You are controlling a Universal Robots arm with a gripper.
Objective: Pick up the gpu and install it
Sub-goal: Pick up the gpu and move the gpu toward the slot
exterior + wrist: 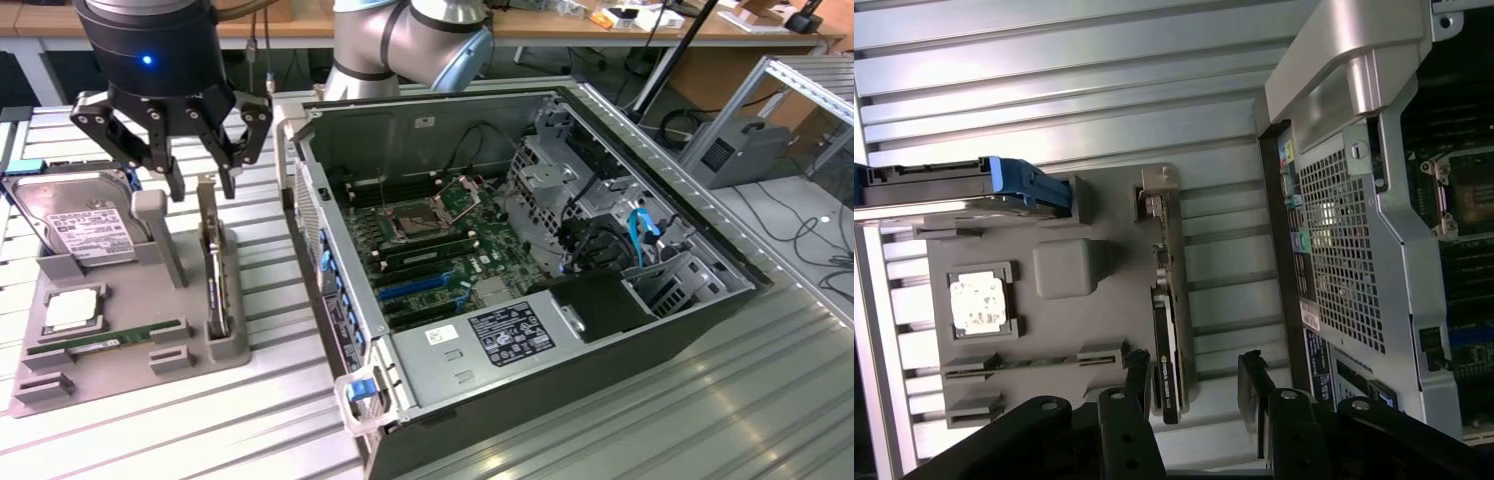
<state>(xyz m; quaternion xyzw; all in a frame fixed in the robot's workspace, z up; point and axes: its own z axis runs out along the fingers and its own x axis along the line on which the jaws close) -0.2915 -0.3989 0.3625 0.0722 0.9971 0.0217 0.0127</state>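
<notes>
Hovering w/ gripper (pixel 200 187) part open, empty, just above gpu (pixel 214 285) standing edgewise in gray tray (pixel 134 375), exterior view's left of PC case (pixel 400 115).

The gpu (pixel 214 285) stands on edge in the holder tray (pixel 114 380), between the hard drive (pixel 83 228) and the computer case (pixel 441 115).

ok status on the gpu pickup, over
gripper open, low over the gpu. gpu on edge in the gray holder, not gripped. hard drive close beside it, same holder.
</notes>
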